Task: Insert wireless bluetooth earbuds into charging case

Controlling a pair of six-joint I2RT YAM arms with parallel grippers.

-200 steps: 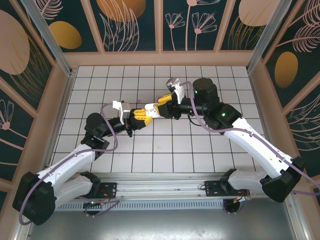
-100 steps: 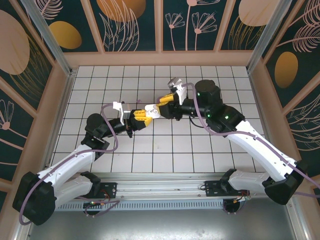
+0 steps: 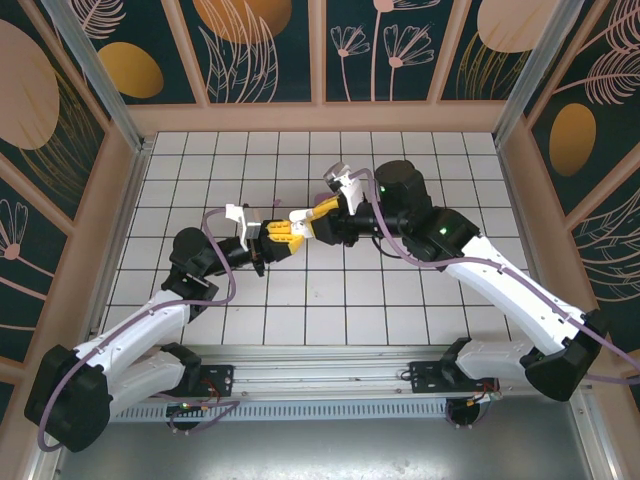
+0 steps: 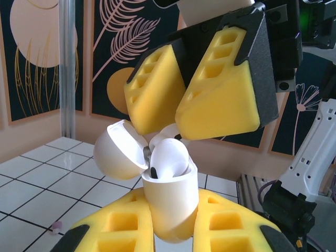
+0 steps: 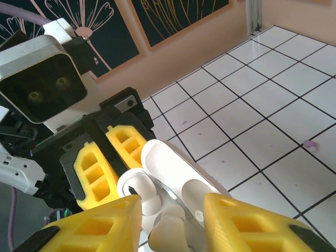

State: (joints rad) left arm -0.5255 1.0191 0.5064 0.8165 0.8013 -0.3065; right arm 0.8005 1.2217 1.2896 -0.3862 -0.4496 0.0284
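My left gripper [image 4: 170, 233] is shut on the white charging case [image 4: 169, 202] and holds it upright, above the floor. The lid [image 4: 118, 149] hangs open to the left. One white earbud [image 4: 169, 157] sits in the case, also seen as the seated earbud [image 5: 142, 193]. My right gripper [image 5: 173, 223] hovers right over the open case, part open above a second white earbud [image 5: 170, 233] whose tip meets the case mouth. From above, the left gripper [image 3: 285, 236] and right gripper [image 3: 308, 220] meet mid-table. A pale pink speck [image 5: 310, 143] lies on the tiles.
White tiled floor [image 3: 400, 290] is ringed by wooden walls with dark floral panels [image 3: 250, 50]. The same pink speck [image 4: 56, 227] lies left of the left fingers. The left wrist camera housing [image 5: 42, 86] faces the right gripper at close range.
The right gripper has moved left and down toward the left gripper, bringing its part-open, empty fingers over the open case. The left gripper has stayed in place.
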